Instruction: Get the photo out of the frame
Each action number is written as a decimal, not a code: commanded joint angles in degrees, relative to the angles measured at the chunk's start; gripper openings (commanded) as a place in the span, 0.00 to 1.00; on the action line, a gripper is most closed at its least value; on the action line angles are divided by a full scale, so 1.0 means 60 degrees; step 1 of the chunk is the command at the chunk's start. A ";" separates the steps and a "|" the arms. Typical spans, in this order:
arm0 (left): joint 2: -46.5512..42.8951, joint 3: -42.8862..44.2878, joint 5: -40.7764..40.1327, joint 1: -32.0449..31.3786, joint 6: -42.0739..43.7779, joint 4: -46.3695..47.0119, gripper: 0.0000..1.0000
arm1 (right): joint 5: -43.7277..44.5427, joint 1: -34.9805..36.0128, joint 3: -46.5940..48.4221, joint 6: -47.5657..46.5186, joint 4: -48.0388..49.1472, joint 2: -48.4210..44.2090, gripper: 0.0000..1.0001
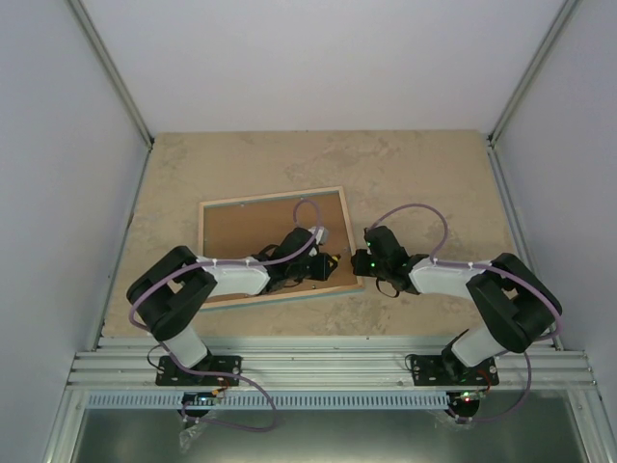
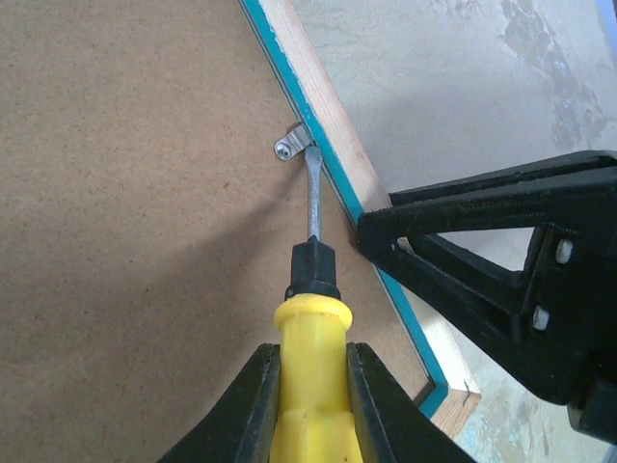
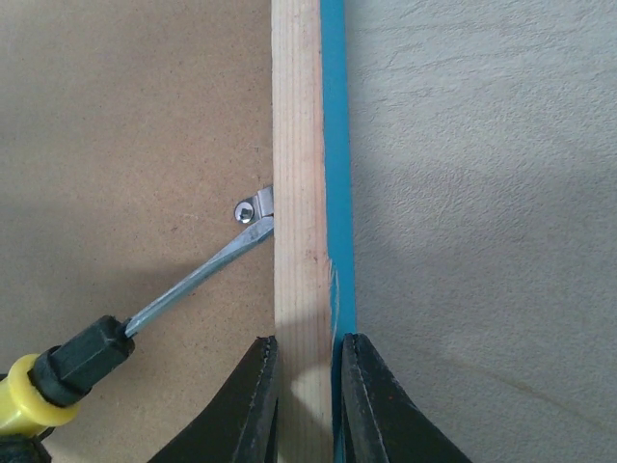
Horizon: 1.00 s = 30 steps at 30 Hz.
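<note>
**Face-down frame, screwdriver tip at the clip**

A pale, stone-patterned counter [image 1: 415, 164] stands between plain light walls [image 1: 58, 145]. A little toward 9 o'clock from its middle, the frame [image 1: 270, 196] lies flat and face down. Its pale wood rim and the brown backing board [image 1: 246, 231] look upward, and the turquoise colour shows only along the edges. The photo cannot be seen from this side.

The left arm [image 1: 231, 278] reaches over the board, and the left jaws are pinching the yellow handle of a screwdriver [image 2: 310, 347]. Its metal tip touches a small metal clip [image 2: 292, 145] at the seam of board and rim, on the frame's 3 o'clock side.

The right arm [image 1: 453, 278] comes in from 4 o'clock. The right jaws are pressed on this same rim, one finger on each side, between the clip and the frame's 5 o'clock corner.
</note>
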 commanded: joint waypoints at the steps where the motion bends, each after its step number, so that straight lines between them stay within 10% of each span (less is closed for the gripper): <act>1: 0.0196 0.0294 -0.0248 -0.0047 -0.0050 0.0093 0.00 | -0.0438 0.0095 0.0010 0.0317 0.0574 0.0051 0.00; 30: -0.0775 -0.0119 -0.0881 -0.0046 -0.0643 -0.0434 0.00 | -0.0203 0.0072 -0.0009 0.0385 0.0285 -0.0238 0.01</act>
